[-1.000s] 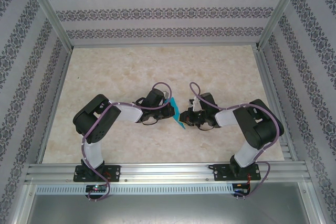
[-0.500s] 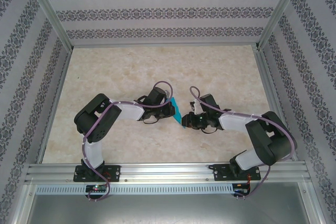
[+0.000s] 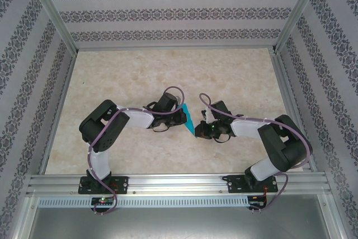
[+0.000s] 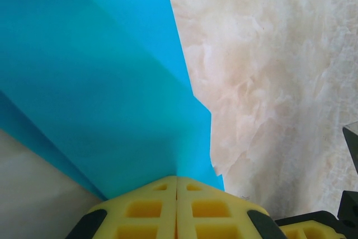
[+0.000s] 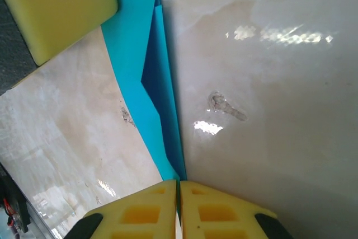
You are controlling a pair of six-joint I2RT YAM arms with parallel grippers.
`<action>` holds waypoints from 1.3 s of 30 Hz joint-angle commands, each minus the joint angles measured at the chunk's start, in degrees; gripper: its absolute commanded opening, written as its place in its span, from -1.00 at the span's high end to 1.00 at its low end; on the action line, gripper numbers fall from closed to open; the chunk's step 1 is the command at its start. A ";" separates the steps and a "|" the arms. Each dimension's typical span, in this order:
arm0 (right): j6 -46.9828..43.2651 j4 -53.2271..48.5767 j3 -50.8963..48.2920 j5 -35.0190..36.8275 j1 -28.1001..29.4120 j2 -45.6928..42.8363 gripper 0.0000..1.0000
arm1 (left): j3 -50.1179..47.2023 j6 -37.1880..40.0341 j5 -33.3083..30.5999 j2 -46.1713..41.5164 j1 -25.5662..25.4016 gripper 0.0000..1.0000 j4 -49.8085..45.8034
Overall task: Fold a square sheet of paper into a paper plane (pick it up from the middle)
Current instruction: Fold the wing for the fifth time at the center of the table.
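Note:
The teal-blue sheet of paper [image 3: 190, 120] hangs folded and on edge between my two grippers, above the table. The left wrist view shows its broad creased layers [image 4: 100, 82] running into my left gripper [image 4: 177, 178], which is shut on it. In the right wrist view a narrow folded strip of the paper [image 5: 150, 76] leads down into my right gripper [image 5: 178, 182], which is still slightly open around its near end. From above, the left gripper [image 3: 183, 116] holds the far part and the right gripper [image 3: 197, 131] is around the near part. I cannot tell whether the folds form a paper plane.
The marble-patterned table [image 3: 140, 76] lies below, ringed by an aluminium frame [image 3: 179, 182] and patterned walls. A yellow finger of the left gripper [image 5: 56, 9] shows at the upper left of the right wrist view. Open room lies behind and to both sides.
The right arm's elbow swung out to the right and its wrist shifted slightly toward the paper's near end. The left arm and the paper stayed put.

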 commanded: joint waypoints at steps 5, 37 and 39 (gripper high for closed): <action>1.40 -6.05 2.64 4.95 0.73 -6.01 0.54 | -0.59 1.70 -3.87 2.28 -0.27 0.85 -6.49; -1.07 -6.08 8.61 6.09 4.70 5.97 0.85 | -0.23 1.44 -3.93 2.76 -0.27 0.85 -7.63; -1.29 -5.80 7.56 5.65 4.19 5.92 0.85 | -0.08 1.45 -4.16 2.70 -0.28 0.85 -7.89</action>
